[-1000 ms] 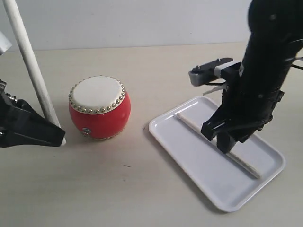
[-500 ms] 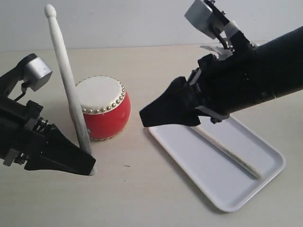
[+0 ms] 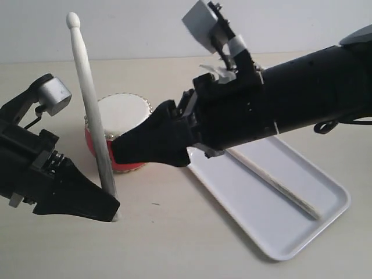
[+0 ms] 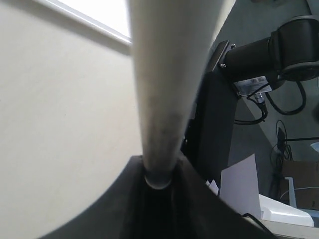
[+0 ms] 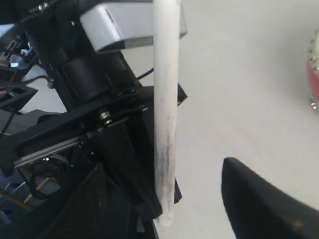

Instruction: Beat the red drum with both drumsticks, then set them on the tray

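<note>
Beside red drum (image 3: 125, 110), left gripper (image 3: 110, 209) clamping upright drumstick (image 3: 90, 110), right gripper (image 3: 125, 152) wide (empty).

No writing, number, brand mark or sign can be read in any of the views. The white tape band (image 3: 235, 44) on the right arm (image 3: 302, 99), above the tray (image 3: 250, 203), is too small to tell whether anything is printed on it.

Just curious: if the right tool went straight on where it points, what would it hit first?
Probably the upright drumstick that the left tool holds, though depth is uncertain.
</note>
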{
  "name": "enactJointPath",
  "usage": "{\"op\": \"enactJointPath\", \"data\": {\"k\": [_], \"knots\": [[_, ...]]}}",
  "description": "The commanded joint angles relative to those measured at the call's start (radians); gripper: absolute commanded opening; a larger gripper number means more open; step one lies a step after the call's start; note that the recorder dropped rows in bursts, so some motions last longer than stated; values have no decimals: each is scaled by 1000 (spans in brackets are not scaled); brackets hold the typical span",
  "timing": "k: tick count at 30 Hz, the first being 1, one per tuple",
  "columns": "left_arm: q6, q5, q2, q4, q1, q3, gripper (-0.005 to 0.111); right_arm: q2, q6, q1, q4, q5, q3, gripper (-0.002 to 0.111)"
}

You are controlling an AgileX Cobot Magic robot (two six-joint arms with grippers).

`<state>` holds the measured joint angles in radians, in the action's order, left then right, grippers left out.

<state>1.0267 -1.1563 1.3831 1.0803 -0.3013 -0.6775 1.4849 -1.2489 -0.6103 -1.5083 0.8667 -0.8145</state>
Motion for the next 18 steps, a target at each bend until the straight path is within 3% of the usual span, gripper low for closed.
{"op": "enactJointPath", "data": {"k": [1,18], "knots": [[12,-14,2,22,-6,2,0,48,-22,-30,-24,-3,-26,64],[17,-25,2,24,-6,2,0,161,-32,-88,-51,-14,-134,64]]}}
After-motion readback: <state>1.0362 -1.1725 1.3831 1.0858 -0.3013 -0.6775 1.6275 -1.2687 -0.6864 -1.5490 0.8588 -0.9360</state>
